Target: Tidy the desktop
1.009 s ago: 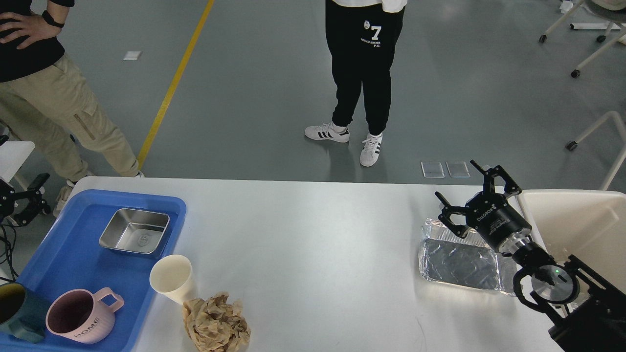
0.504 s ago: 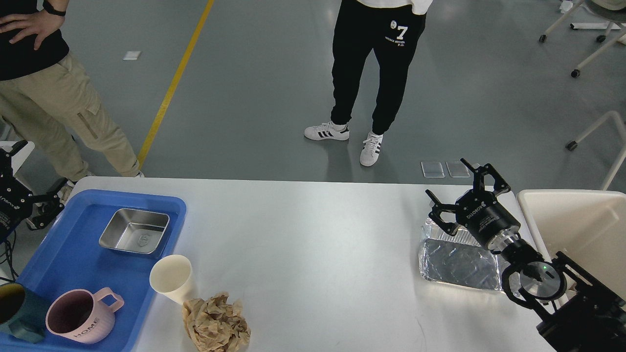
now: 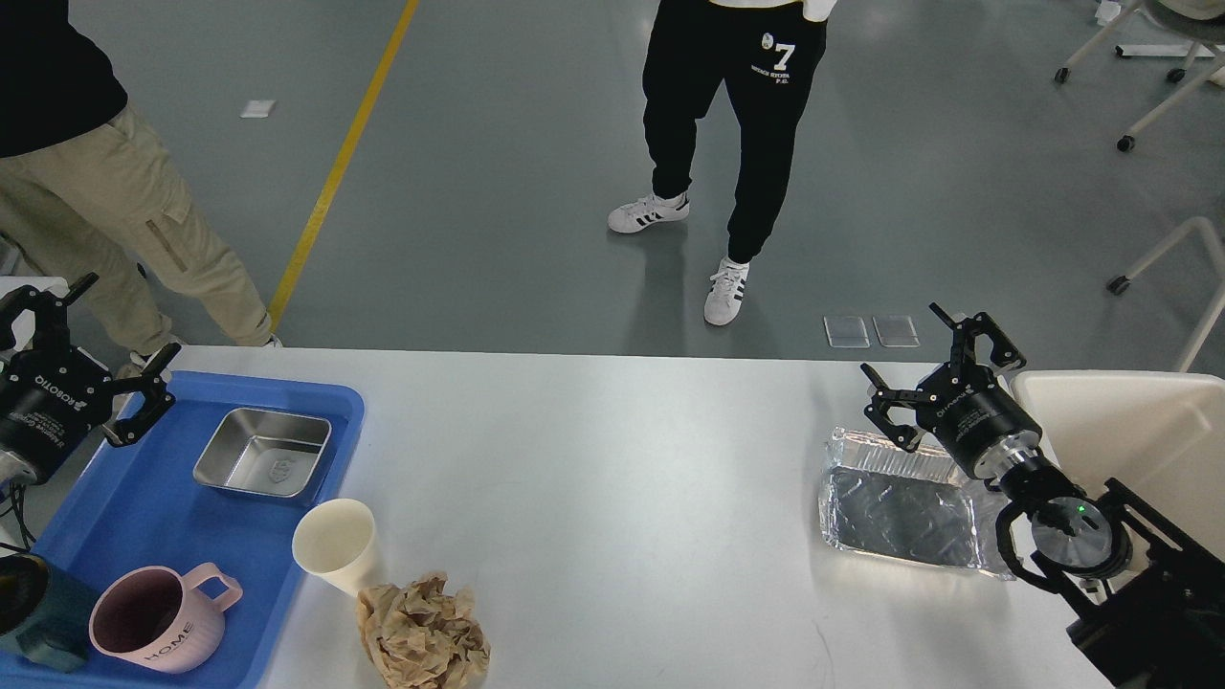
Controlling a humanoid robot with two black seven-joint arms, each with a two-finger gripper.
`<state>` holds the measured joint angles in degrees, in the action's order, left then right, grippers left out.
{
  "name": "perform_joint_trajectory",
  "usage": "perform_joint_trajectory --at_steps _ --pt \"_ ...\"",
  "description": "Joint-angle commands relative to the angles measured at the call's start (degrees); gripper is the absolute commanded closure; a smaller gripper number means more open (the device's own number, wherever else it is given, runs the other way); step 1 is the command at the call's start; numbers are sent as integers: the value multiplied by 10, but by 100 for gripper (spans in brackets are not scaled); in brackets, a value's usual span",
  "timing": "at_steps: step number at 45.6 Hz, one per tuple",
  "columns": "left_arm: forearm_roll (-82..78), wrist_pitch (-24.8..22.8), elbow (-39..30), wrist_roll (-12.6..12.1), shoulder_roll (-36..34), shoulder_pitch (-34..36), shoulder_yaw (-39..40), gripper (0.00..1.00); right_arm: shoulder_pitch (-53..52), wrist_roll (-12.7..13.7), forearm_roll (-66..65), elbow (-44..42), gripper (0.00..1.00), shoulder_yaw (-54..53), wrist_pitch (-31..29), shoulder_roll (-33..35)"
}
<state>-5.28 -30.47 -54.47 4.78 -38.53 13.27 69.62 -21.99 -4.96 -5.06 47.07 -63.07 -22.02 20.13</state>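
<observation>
- Since the earlier frames the left gripper [image 3: 84, 349] has come further into view at the left edge and now hangs over the far left corner of the blue tray [image 3: 144, 498], its fingers [image 3: 144, 407] spread open and holding nothing.
- The right gripper [image 3: 943, 368] has shifted slightly back toward the right and sits above the far edge of the foil tray [image 3: 895, 512]; its fingers are also spread open and empty.
- The person in black trousers [image 3: 732, 124] has moved one foot back; the person in khaki trousers [image 3: 115, 220] has shifted so the hand on the hip is no longer seen.
- The things on the surface lie as they did before.
- Writing: "ROBOTIQ" on both gripper bodies, "HOME" on the pink mug [image 3: 158, 627], a large "7" on the black trousers with small text under it too fine to read.
- The desktop [image 3: 593, 478] is the wide white surface filling the lower half of the view, with the blue tray at its left end and the cream bin [image 3: 1139, 431] at its right end.
- Count: one blue tray holding one steel dish [image 3: 263, 464], one pink mug and one dark teal cup [image 3: 33, 612] cut off by the left edge.
- Beside the tray, on the bare surface: one cream paper cup [image 3: 335, 545] and one crumpled brown paper wad [image 3: 421, 632], just touching or nearly so.
- One foil tray, one cream bin, two people, two grippers.
</observation>
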Motion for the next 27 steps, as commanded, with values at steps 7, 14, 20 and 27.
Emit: perform_joint_trajectory --at_steps 7,14,20,27 --pt "39 -46 0 0 42 -17 51 3 4 -3 -1 0 0 -2 -1 10" --pt "38 -45 -1 7 58 -36 65 3 4 -3 0 1 0 -4 -5 10" --pt "26 5 11 0 54 -38 60 3 3 -3 0 12 0 -4 -6 10" --pt "33 -10 10 -23 56 -38 70 3 -1 -3 -1 14 0 -5 -5 7"
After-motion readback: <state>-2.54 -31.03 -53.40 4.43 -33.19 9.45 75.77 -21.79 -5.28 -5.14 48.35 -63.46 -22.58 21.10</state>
